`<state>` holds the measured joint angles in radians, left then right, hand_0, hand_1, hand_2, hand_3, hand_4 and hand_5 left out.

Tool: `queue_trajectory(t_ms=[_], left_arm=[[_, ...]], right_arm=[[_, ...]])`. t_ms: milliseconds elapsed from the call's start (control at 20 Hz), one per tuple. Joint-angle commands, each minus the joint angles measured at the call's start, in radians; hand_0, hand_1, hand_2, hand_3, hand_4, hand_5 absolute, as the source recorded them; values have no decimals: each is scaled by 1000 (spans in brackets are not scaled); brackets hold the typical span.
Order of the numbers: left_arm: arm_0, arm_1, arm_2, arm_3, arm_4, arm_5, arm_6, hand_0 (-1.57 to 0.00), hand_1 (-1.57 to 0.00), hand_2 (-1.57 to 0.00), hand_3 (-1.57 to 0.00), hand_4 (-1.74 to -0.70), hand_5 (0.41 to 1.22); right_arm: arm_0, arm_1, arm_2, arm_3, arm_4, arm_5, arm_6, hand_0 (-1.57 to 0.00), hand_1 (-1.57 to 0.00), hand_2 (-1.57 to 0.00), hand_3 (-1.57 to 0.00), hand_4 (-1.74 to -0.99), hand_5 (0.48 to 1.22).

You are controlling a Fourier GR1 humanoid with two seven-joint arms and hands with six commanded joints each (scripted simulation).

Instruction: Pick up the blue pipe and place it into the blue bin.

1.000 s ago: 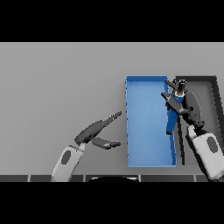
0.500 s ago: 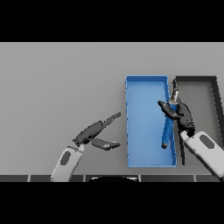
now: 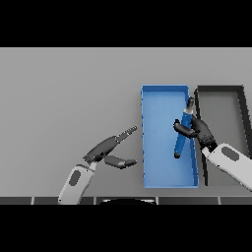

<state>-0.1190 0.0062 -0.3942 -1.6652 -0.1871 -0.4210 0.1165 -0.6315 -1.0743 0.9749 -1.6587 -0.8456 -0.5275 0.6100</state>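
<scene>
While over blue bin (image 3: pixel 167 172) | right robot hand (image 3: pixel 199 129) apparently pinches blue pipe (image 3: pixel 182 135), tilted

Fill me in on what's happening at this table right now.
The right robot hand grips the blue pipe and holds it over the blue bin, with the pipe's upper end near the bin's right wall. Whether the pipe touches the bin floor cannot be told. A dark bin sits just right of the blue one. The left robot hand hangs idle over the grey table, fingers relaxed, left of the bin.
</scene>
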Motion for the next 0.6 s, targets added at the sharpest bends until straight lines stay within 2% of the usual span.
queue_trajectory(t_ms=[0,250,450,550], left_arm=[[6,4,1,-3,2,-3,-8,1,1,1,1,-885,427],[5,4,5,1,4,-1,-7,1,1,1,1,-888,429],[11,-2,-7,-10,-5,4,-6,1,1,1,1,-886,431],[5,11,5,-1,-5,2,-7,1,1,1,1,-885,431]], right_arm=[[-16,-9,23,5,-5,7,0,-63,-58,-58,-34,-1056,817],[-85,-16,117,35,-17,5,0,-20,-18,-18,-10,-1033,696],[-103,-1,144,41,-22,-7,-3,-8,-7,-7,-4,-1022,665],[-114,-12,143,37,-33,6,0,-6,-5,-5,-3,-1022,658]])
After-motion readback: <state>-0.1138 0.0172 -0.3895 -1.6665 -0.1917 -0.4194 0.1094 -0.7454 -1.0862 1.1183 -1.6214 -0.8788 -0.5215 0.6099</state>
